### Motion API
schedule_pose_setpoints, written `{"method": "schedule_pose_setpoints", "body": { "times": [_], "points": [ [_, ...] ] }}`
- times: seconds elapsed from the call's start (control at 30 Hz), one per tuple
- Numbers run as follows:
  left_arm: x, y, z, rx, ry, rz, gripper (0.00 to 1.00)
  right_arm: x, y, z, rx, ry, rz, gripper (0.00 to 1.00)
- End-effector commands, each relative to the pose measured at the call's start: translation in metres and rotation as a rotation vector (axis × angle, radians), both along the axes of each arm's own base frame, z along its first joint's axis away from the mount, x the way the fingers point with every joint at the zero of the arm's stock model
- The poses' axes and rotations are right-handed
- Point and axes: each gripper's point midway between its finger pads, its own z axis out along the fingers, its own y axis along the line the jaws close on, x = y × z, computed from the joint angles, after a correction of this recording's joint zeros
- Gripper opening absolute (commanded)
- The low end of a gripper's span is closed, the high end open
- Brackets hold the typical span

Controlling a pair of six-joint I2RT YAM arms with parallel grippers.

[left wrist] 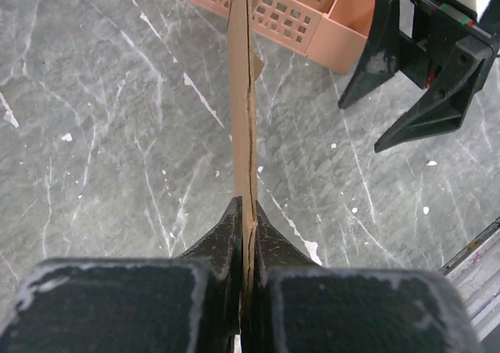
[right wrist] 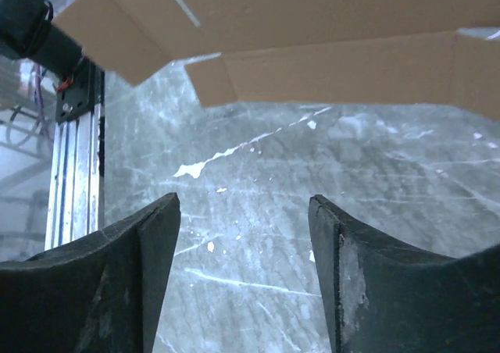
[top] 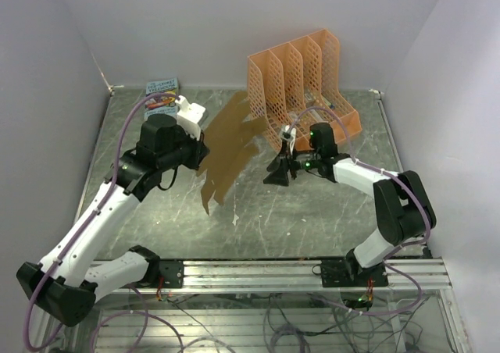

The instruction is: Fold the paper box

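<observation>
The left gripper (left wrist: 246, 212) is pinched tight on the paper box (left wrist: 242, 95), its two fingers pressed flat against either face of the cardboard with the sheet seen edge-on between them. From that grip the paper box (top: 230, 146) stands up on edge as an unfolded tan sheet with crease lines and tabbed flaps, reaching from the left gripper (top: 199, 154) toward the left side of the orange rack (top: 301, 80). Its far end comes close to the rack's left wall; whether they touch cannot be told. In the right wrist view the sheet (right wrist: 328, 33) hangs above the grey marbled table (top: 312, 205), its lower flaps apparently off the surface.

The right gripper (right wrist: 244, 205) stands with its fingers spread wide and nothing between them, facing the broad side of the sheet across bare tabletop. It sits just in front of the rack's near-left corner (top: 280, 169), near the cardboard but apart from it, so the sheet lies between the two grippers.

A small printed book (top: 160, 91) lies well left of the rack, against the far wall. An aluminium rail (top: 258, 271) runs along the table edge farthest from the rack
</observation>
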Motion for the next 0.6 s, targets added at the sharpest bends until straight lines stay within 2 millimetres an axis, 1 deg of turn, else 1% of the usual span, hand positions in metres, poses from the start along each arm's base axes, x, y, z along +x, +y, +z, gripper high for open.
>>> {"method": "schedule_pose_setpoints", "body": {
  "times": [0.0, 0.07, 0.17, 0.27, 0.3, 0.37, 0.43, 0.5, 0.57],
  "points": [
    [-0.006, -0.005, 0.015, -0.049, -0.023, -0.043, 0.07, 0.013, -0.002, 0.027, 0.059, -0.002, -0.078, 0.68],
    [-0.006, -0.004, 0.013, -0.043, -0.021, -0.042, 0.07, 0.020, -0.008, 0.025, 0.070, 0.021, -0.121, 0.72],
    [-0.004, 0.000, 0.006, -0.015, -0.018, -0.032, 0.07, 0.027, -0.014, 0.016, 0.080, 0.064, -0.171, 0.72],
    [0.001, 0.005, 0.005, 0.023, -0.022, -0.019, 0.07, 0.024, -0.007, 0.002, 0.076, 0.128, -0.184, 0.71],
    [0.003, 0.007, 0.006, 0.037, -0.025, -0.010, 0.07, 0.022, -0.001, -0.002, 0.074, 0.150, -0.178, 0.69],
    [0.005, 0.008, 0.005, 0.051, -0.021, -0.008, 0.07, 0.020, 0.009, -0.007, 0.073, 0.177, -0.164, 0.55],
    [0.006, 0.008, -0.001, 0.064, -0.002, -0.007, 0.07, 0.020, 0.021, -0.010, 0.070, 0.179, -0.147, 0.39],
    [0.007, 0.011, -0.015, 0.094, 0.022, 0.003, 0.07, 0.022, 0.031, -0.014, 0.063, 0.177, -0.146, 0.25],
    [0.008, 0.019, -0.031, 0.144, 0.034, 0.022, 0.07, 0.029, 0.043, -0.020, 0.052, 0.180, -0.159, 0.18]
  ]
}}
